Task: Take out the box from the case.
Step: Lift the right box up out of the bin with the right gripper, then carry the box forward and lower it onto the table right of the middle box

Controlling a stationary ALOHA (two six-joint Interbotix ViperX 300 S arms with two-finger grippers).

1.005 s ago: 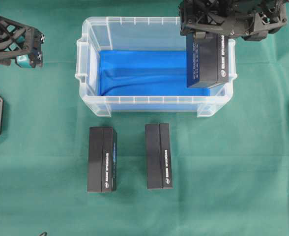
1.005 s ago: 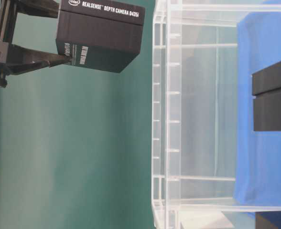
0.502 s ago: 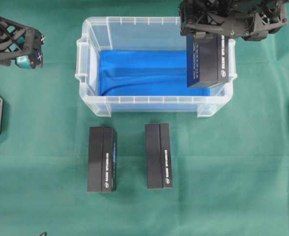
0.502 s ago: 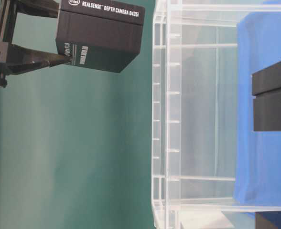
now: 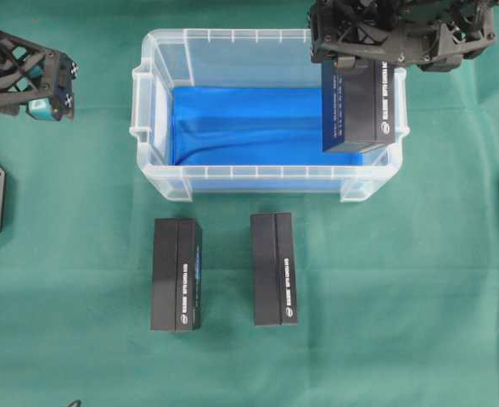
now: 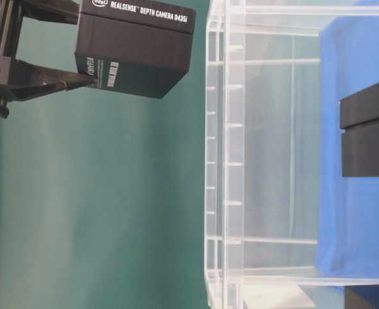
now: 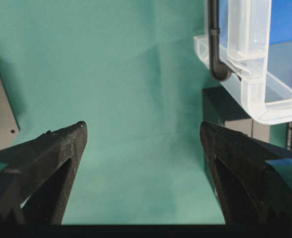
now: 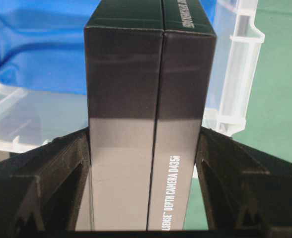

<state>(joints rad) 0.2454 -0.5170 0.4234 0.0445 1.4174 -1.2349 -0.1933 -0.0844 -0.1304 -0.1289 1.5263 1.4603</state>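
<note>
While the right gripper point(image 8: 146, 173) was clamped on the box point(image 5: 357, 106), it held that item clear above the case point(image 5: 160, 127) at the bin's 3 o'clock end, judged ready for lowering inside. Lettering legible: "Intel RealSense Depth Camera D435i". Two more boxes point(image 5: 176, 273) point(image 5: 274, 269) lay side by side at 6 o'clock of the case, presumably still to be put in. Blue cloth point(image 5: 241, 127) lined the bin floor. Left gripper point(image 7: 143, 148): at 9 o'clock, jaws wide apart, holding nothing.
</note>
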